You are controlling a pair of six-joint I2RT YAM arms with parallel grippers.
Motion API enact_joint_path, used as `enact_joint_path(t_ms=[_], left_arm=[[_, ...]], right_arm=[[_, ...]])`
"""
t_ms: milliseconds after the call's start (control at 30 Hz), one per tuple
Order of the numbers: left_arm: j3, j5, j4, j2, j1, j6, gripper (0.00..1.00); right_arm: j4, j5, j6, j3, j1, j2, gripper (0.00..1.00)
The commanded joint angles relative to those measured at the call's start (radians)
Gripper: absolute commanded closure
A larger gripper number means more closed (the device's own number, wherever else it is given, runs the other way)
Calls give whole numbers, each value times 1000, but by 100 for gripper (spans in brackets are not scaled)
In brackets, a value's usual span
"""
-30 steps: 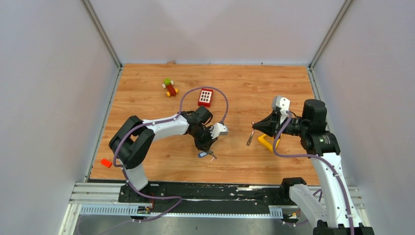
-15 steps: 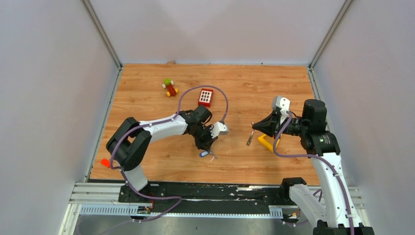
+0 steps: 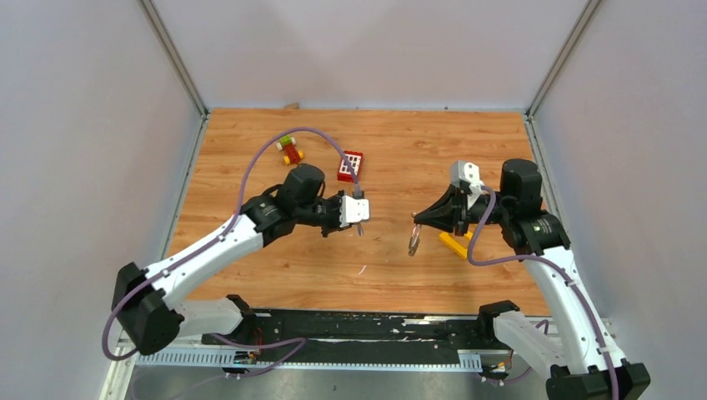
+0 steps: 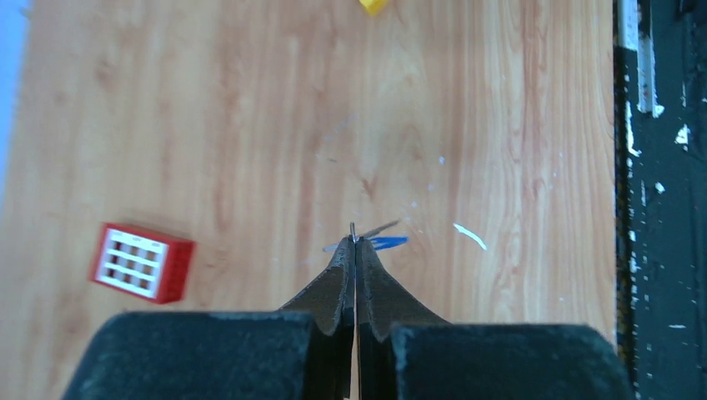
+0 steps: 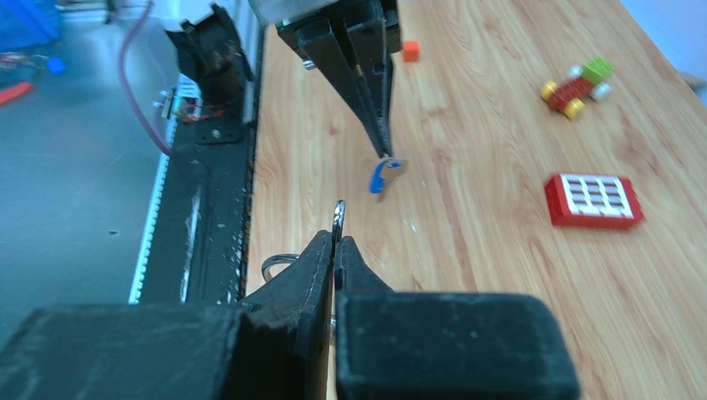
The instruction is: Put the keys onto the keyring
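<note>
My left gripper is shut on the keys and holds them in the air above the table's middle. In the left wrist view the shut fingertips pinch the silver keys, and the blue tag sticks out to the right. My right gripper is shut on the keyring, which hangs below its tip. In the right wrist view the ring's top edge pokes out between the shut jaws. The left gripper with the blue-tagged key hangs just ahead of it, apart from the ring.
A yellow triangular block lies under the right gripper. A red brick with a white grid and a small toy car lie further back. A white scrap lies on the wood between the arms. A small red cube sits near the left base.
The left gripper has lifted the keys off the table and swung up to face the right gripper. The right gripper has shifted slightly left with the keyring.
</note>
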Motion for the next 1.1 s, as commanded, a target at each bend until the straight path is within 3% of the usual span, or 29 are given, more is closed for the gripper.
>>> enact_joint_path(t_ms=[0, 133, 300, 600, 1067], left_arm=[[-10, -3, 88, -138, -8, 108, 100], [-53, -23, 161, -256, -23, 185, 100], [-24, -35, 158, -282, -35, 212, 100], [-72, -120, 239, -310, -94, 220, 100], [-141, -223, 360, -336, -125, 31, 100]], right_arm=[[216, -27, 137, 51, 123, 48, 100], [384, -40, 272, 38, 206, 112, 100], [497, 8, 386, 50, 274, 195, 100], [760, 66, 705, 40, 282, 320, 100], [887, 81, 856, -1, 282, 398, 100]])
